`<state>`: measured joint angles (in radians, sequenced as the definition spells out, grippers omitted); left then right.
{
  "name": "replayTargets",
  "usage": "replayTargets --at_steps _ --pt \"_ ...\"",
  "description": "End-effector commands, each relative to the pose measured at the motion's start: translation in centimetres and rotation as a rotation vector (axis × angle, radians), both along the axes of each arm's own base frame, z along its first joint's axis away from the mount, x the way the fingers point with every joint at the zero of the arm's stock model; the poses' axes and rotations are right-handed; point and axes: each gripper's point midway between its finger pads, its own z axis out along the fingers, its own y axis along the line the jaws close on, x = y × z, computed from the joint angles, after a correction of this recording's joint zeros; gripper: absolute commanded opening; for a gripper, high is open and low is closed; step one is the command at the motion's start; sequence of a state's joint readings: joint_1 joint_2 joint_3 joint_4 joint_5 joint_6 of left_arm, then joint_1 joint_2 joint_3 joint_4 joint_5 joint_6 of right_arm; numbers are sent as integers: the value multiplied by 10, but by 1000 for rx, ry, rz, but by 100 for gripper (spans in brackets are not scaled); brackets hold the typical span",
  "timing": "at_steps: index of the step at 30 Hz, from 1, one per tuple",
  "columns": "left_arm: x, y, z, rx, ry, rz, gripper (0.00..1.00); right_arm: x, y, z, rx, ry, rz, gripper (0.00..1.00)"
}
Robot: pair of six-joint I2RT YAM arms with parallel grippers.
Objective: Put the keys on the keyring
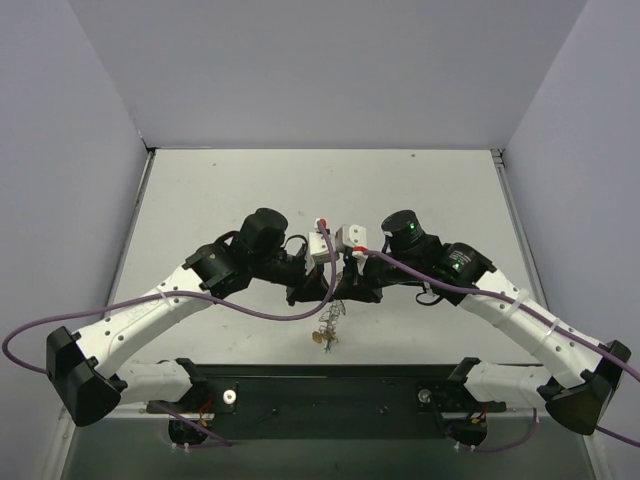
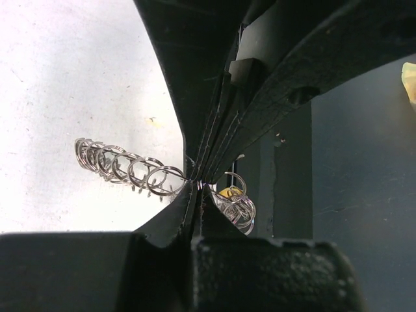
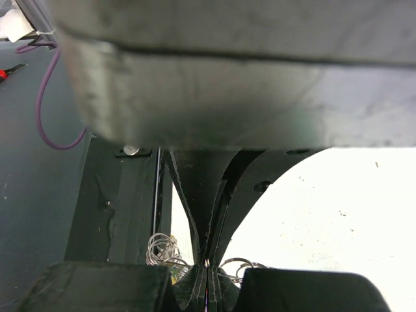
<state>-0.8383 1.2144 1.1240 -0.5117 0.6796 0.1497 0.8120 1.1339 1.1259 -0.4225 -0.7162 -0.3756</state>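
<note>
Top view: left tool (image 1: 328, 293) and right tool (image 1: 350, 290) meet tip to tip over the mid-counter (image 1: 220, 190), toward its near edge. One keyring (image 1: 328, 325) dangles beneath them, its keys (image 1: 327, 344) bunched and uncountable. Left wrist: both tools pressed together, pinching the coil, likely to steady it; one yellow head (image 2: 227, 192) shows. Right wrist: tips shut, coils either side.

keyring (image 2: 123, 168): midsection hidden behind left gripper (image 2: 197, 190); coils cut off at 6 o'clock in right wrist view. keys (image 1: 327, 338): too small to count or colour.
</note>
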Motion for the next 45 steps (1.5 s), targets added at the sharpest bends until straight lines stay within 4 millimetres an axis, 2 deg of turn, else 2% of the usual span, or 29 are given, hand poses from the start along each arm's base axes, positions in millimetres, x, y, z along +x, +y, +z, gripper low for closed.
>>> replayTargets --at_steps 1,4,5,7,10,13,16,19,30,45 --pt "4 -12 16 -73 -42 -16 0 -2 8 32 105 -81 43 0" --pt "5 -11 15 -86 -44 -3 0 2 8 33 106 -89 21 0" --pt "7 -12 17 -98 -57 8 0 2 7 35 111 -97 13 14" --pt "7 -10 18 -115 -67 30 0 8 6 37 125 -116 -18 35" --pt "15 -8 23 -160 -118 84 0 9 4 45 176 -130 -47 50" --pt "18 -7 29 -200 -155 108 0 12 0 61 246 -136 -85 58" --pt "21 -7 37 -241 -180 128 0 15 -7 69 294 -132 -124 62" --pt "20 -7 40 -292 -198 138 0 17 -12 72 321 -98 -142 63" --pt "18 -3 64 -429 -283 151 0 22 -15 61 316 27 -189 60" --pt "12 1 68 -428 -299 128 0 19 -12 46 286 160 -167 40"
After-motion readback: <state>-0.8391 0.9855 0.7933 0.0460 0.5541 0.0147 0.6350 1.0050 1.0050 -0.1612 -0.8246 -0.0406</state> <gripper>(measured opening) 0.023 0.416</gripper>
